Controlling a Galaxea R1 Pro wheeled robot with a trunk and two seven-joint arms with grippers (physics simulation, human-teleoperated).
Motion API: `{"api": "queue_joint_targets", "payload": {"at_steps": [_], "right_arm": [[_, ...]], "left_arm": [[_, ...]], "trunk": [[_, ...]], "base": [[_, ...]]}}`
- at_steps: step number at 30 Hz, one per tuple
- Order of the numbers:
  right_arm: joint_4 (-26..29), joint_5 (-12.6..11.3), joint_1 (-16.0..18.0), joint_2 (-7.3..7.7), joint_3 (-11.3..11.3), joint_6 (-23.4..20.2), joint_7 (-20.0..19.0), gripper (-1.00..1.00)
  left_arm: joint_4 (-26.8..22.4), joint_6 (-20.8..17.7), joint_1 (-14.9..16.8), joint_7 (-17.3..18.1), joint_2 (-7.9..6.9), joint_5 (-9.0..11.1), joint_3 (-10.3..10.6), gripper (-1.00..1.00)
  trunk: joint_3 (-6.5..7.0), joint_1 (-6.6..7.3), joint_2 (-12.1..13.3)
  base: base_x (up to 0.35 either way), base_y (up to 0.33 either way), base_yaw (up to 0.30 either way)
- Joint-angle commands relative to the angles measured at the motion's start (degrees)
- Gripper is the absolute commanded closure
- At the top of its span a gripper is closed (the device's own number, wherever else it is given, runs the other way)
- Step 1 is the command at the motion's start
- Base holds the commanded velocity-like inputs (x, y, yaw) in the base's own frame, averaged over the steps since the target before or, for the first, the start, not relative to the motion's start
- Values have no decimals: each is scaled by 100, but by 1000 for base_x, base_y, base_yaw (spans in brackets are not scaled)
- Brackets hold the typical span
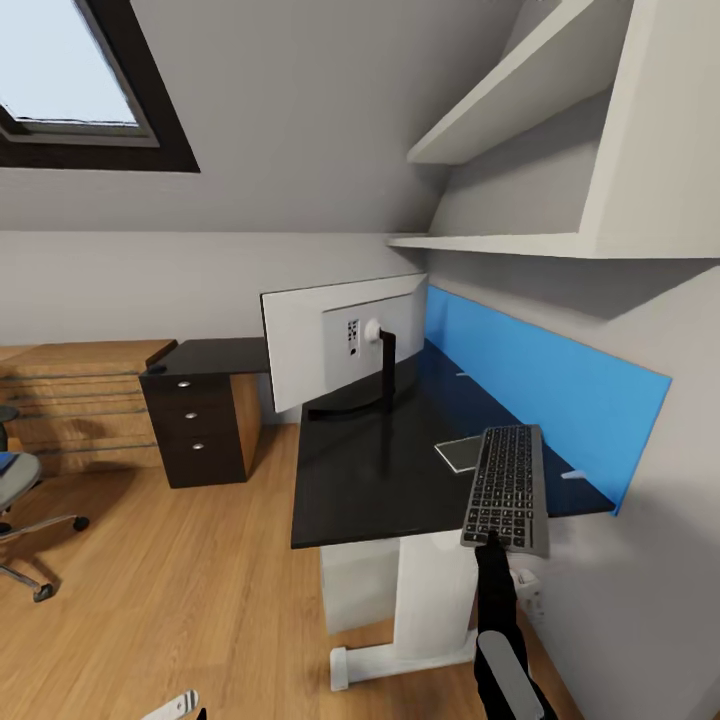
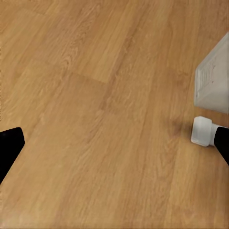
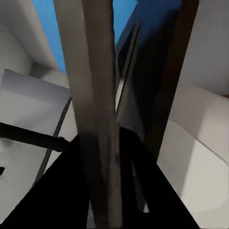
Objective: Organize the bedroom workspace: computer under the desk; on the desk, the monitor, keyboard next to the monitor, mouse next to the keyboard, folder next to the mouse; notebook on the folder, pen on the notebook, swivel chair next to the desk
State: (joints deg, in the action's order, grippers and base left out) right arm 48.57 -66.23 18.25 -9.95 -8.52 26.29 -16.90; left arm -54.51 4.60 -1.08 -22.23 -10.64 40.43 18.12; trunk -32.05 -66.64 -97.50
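Note:
My right gripper (image 1: 491, 541) is shut on the near end of the keyboard (image 1: 508, 487), a silver-grey frame with black keys. It holds the keyboard over the near right end of the black desk (image 1: 350, 480), beside the blue back panel (image 1: 540, 385). In the right wrist view the keyboard (image 3: 93, 95) runs edge-on between my fingers. The monitor (image 1: 335, 345) stands on the desk with its pale back toward me. A thin grey book with white edges, likely the notebook (image 1: 461, 453), lies on the desk left of the keyboard. The computer (image 1: 358, 585) stands under the desk. My left gripper (image 2: 114, 148) hangs open over the floor.
The swivel chair (image 1: 18, 500) stands at the far left on the wooden floor. A dark drawer unit (image 1: 197, 427) and a light wooden chest (image 1: 75, 405) line the back wall. White shelves (image 1: 520, 240) jut out above the desk. The desk's white foot (image 2: 203, 130) and the computer's corner (image 2: 214, 78) lie near my left gripper.

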Motion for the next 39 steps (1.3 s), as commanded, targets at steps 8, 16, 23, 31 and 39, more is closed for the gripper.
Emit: {"api": "queue_joint_targets", "payload": {"at_steps": [8, 16, 23, 31, 39], "right_arm": [[570, -46, -208, -5, 247, -32, -47, 100], [1026, -51, -631, -5, 1039, -26, -27, 100], [1097, -57, -701, -5, 1444, -16, -34, 100], [1097, -58, -775, -5, 2223, 20, -26, 100], [1063, -52, -788, -5, 2523, 26, -30, 100]], "left_arm": [[-7, 41, 2, -36, -12, 61, 28, -100], [-7, 41, 2, -36, -11, 60, 28, -100], [-7, 41, 2, -24, -16, 55, 28, -100], [-7, 40, 2, -26, -17, 53, 25, -100], [-3, 33, 2, -19, -17, 52, 25, -100]], "trunk": [[139, 177, 320], [247, 308, 560], [247, 308, 560], [263, 308, 560], [312, 308, 560]], "base": [[0, 0, 0], [0, 0, 0], [0, 0, 0], [-3, 0, 1], [-215, 148, 75]]}}
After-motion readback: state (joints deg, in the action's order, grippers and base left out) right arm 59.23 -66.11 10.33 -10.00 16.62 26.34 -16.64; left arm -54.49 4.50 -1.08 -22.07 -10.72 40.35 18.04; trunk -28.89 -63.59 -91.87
